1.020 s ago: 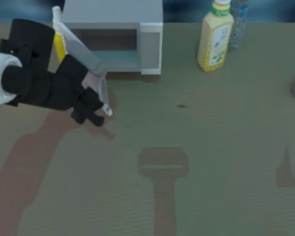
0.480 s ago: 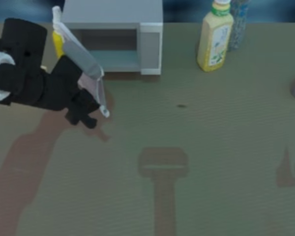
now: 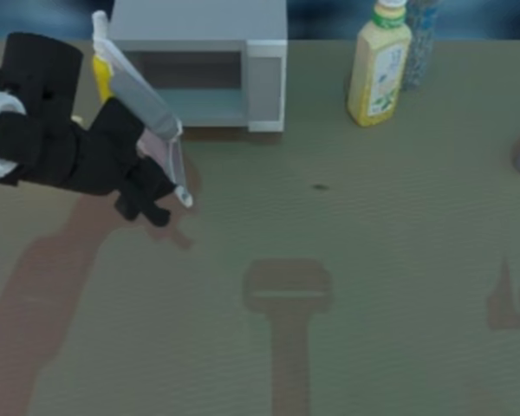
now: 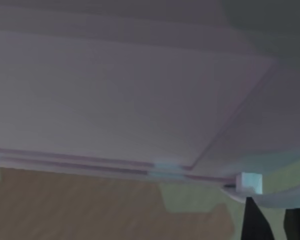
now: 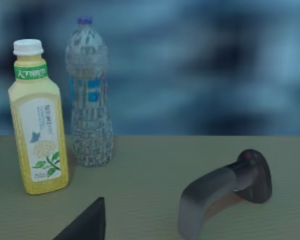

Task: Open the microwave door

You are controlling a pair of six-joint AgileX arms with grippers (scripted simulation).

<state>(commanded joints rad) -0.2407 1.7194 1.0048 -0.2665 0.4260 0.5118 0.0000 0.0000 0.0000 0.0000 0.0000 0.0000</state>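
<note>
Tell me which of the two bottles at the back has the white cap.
The yellow juice bottle, with a green band and flower label. The clear water bottle beside it has a dark purple cap instead.

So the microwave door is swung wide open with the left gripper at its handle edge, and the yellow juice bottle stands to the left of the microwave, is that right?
Not quite: the yellow juice bottle stands to the right of the microwave, as the top view shows. The rest holds: the microwave door is swung wide open, with the left gripper at its handle edge.
</note>
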